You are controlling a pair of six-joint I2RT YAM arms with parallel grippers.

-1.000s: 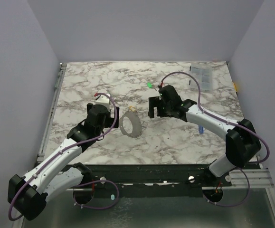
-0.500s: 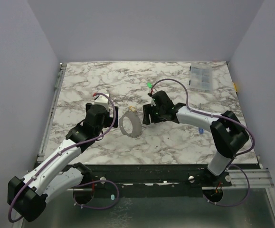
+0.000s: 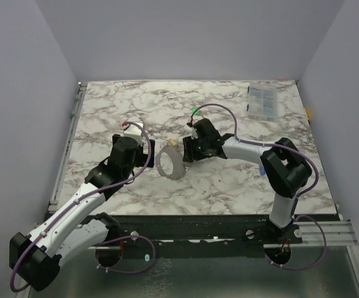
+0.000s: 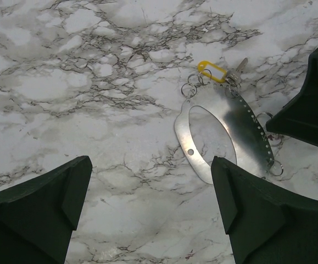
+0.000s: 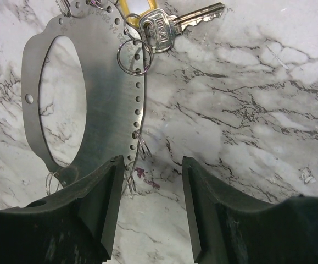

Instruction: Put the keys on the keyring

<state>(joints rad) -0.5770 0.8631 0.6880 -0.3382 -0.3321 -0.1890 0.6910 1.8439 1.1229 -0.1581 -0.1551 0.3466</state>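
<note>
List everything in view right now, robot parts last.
keyring: one, grey metal, mid-table between the grippers
split rings: several, silver, along the keyring's holed edge
yellow-tagged key: one, silver with a yellow tag, at the keyring's far end
green key: one, green, on the table beyond the right gripper
clear box: one, clear, far right of the table
table: one, white marble
left gripper: one, black, open, left of the keyring
right gripper: one, black, half open and closing, at the keyring's holed edge
</note>
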